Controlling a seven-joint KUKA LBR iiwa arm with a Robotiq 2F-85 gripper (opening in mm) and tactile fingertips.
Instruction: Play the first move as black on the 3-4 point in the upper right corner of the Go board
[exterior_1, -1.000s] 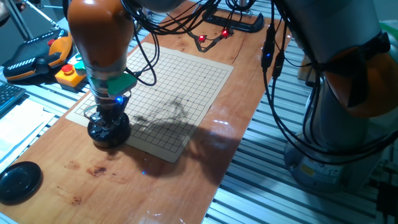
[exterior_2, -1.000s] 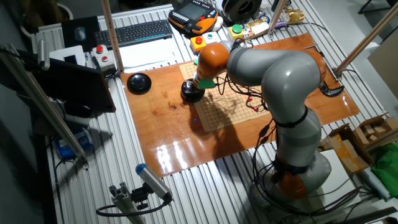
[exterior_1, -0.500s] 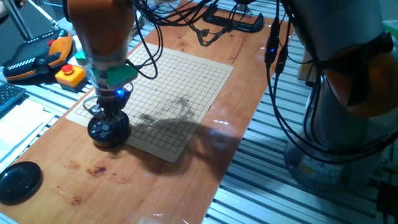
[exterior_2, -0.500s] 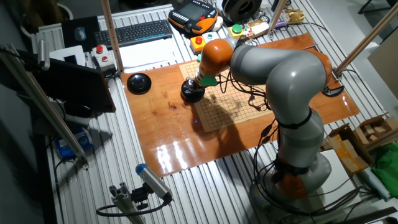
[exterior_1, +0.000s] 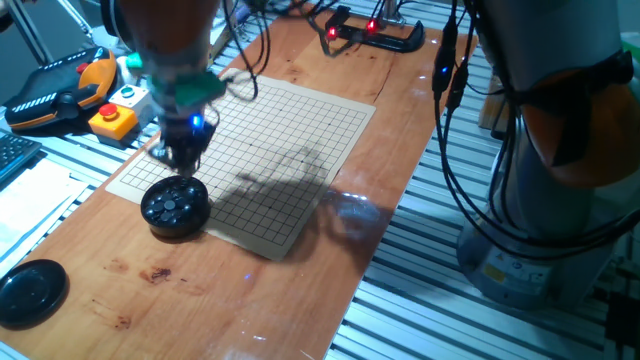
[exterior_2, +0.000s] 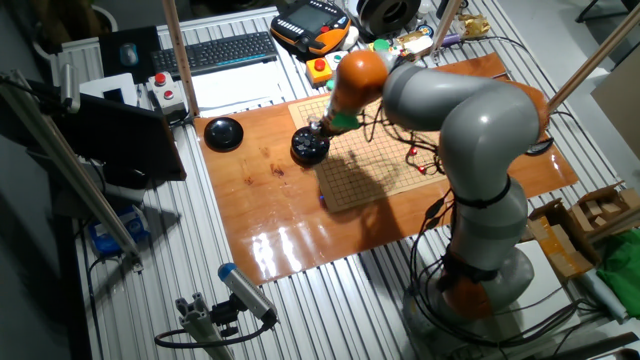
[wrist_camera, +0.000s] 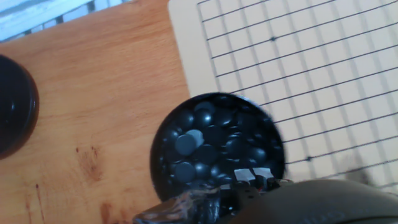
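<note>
The Go board (exterior_1: 290, 150) lies on the wooden table, and no stones show on its grid. A round black bowl (exterior_1: 175, 207) full of black stones stands at the middle of the board's near edge. It also shows in the other fixed view (exterior_2: 309, 147) and in the hand view (wrist_camera: 214, 146). My gripper (exterior_1: 180, 156) hangs just above and behind the bowl, over the board's edge. Its fingertips (wrist_camera: 244, 177) stand close together. I cannot tell whether a stone is between them. The upper right 3-4 point cannot be picked out.
The flat black lid (exterior_1: 30, 290) lies on the table left of the bowl. A yellow box with a red button (exterior_1: 112, 120) and an orange pendant (exterior_1: 55, 90) sit beyond the left edge. A black clamp with red lights (exterior_1: 375, 35) lies behind the board. Cables hang over the board.
My gripper has risen out of the bowl and moved back over the board's near edge. The bowl stayed in place.
</note>
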